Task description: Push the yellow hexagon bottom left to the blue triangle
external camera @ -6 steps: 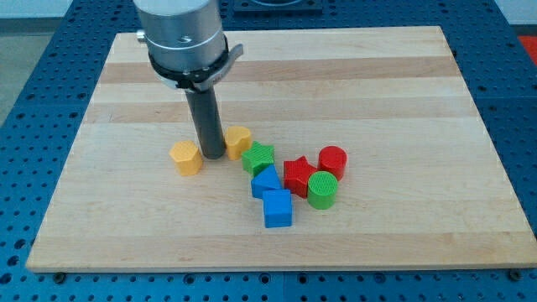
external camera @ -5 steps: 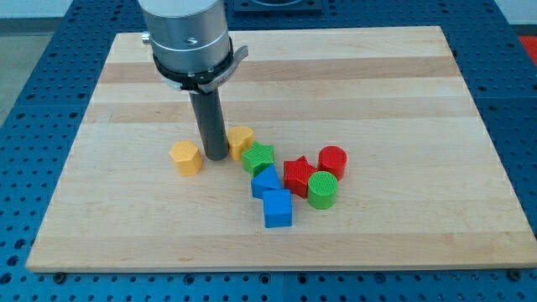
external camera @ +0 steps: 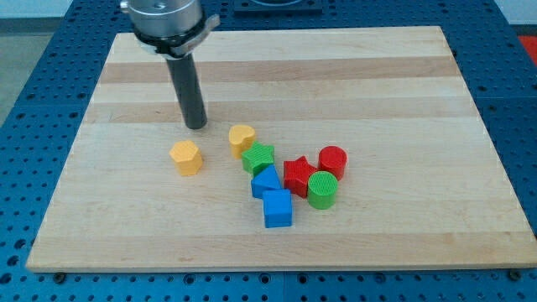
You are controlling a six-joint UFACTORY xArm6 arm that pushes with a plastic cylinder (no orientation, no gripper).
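Camera view: my tip (external camera: 195, 127) rests on the counter (external camera: 377, 84), just above the yellow hexagon (external camera: 185, 157) toward the view's top and clear of it, with the yellow heart (external camera: 242, 138) off to its right. There are no jaws here, only a plain dark rod, so nothing is gripped. The hexagon sits to the left of the cluster, well apart from the blue triangle (external camera: 266, 180), which lies against the green star (external camera: 259, 158) and the blue cube (external camera: 277, 208). I judge this to be the approach step: the tip looks set behind the hexagon, and the next push should drive it down and rightward to the triangle's lower left. The blocks look like ribbed, matte plastic; the counter is pale smooth wood with banded grain.
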